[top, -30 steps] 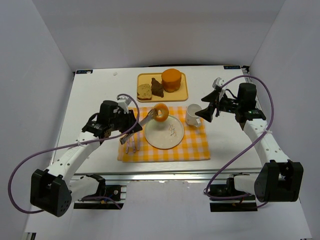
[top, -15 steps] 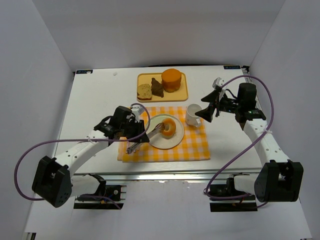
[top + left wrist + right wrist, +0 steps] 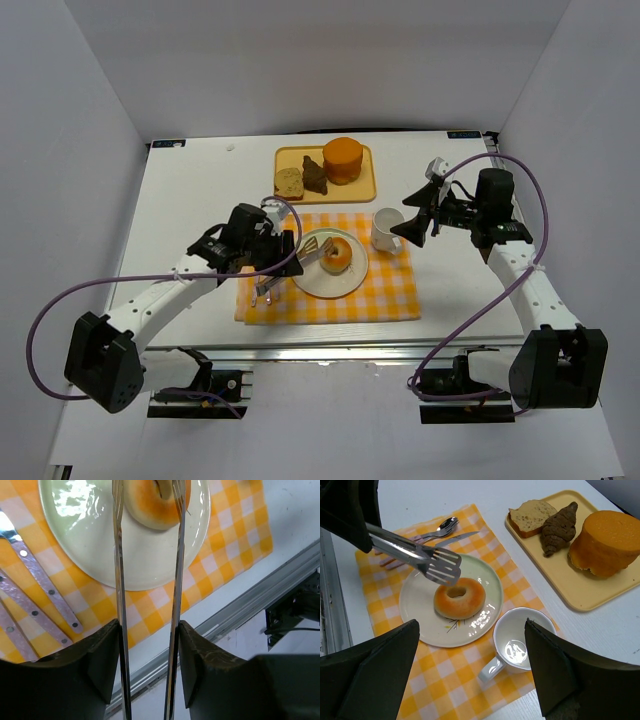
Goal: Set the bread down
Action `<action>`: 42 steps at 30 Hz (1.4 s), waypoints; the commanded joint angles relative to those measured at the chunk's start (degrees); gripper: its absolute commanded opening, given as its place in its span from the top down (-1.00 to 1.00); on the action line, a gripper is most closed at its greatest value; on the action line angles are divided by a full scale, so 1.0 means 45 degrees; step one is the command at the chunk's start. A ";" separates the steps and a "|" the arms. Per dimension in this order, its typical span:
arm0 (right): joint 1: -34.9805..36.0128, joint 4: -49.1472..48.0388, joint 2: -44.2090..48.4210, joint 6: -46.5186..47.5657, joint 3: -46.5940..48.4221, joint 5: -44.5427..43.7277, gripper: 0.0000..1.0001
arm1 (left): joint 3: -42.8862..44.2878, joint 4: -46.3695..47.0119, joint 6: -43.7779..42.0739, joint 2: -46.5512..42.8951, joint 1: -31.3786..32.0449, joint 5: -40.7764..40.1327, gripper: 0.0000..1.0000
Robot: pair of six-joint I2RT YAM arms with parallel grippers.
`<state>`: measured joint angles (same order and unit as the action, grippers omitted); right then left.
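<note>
Golden-brown bread (image 3: 459, 598) lies flat on plate (image 3: 417, 600). Left gripper (image 3: 148, 630) partly closed around tongs (image 3: 415, 555), blades spread astride bread, likely letting go. Right gripper (image 3: 411, 224) wide open, empty, off to the side.

Left end effector (image 3: 148, 630) grips tongs (image 3: 119, 580); right end effector (image 3: 403, 228) gapes, apparently raised.
</note>
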<state>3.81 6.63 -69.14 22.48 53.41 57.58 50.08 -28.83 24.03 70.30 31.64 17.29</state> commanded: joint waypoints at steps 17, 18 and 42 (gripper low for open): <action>-0.0066 0.0336 0.0262 0.0319 0.0023 0.0549 -0.79 | 0.0512 0.2526 -0.4409 0.1160 -0.6528 -0.2791 0.67; -0.0066 0.0487 0.0237 0.0431 0.0093 0.0574 -0.79 | 0.0342 0.3004 -0.5056 0.1634 -0.6570 -0.3093 0.66; -0.0066 0.1849 -0.0035 0.1206 0.0577 -0.0514 -0.79 | 0.0287 0.5560 -0.6245 0.6359 -0.8225 -0.3292 -0.83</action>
<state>3.77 13.09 -69.04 27.64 53.45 56.91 52.29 -0.77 -4.37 100.51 -5.41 2.31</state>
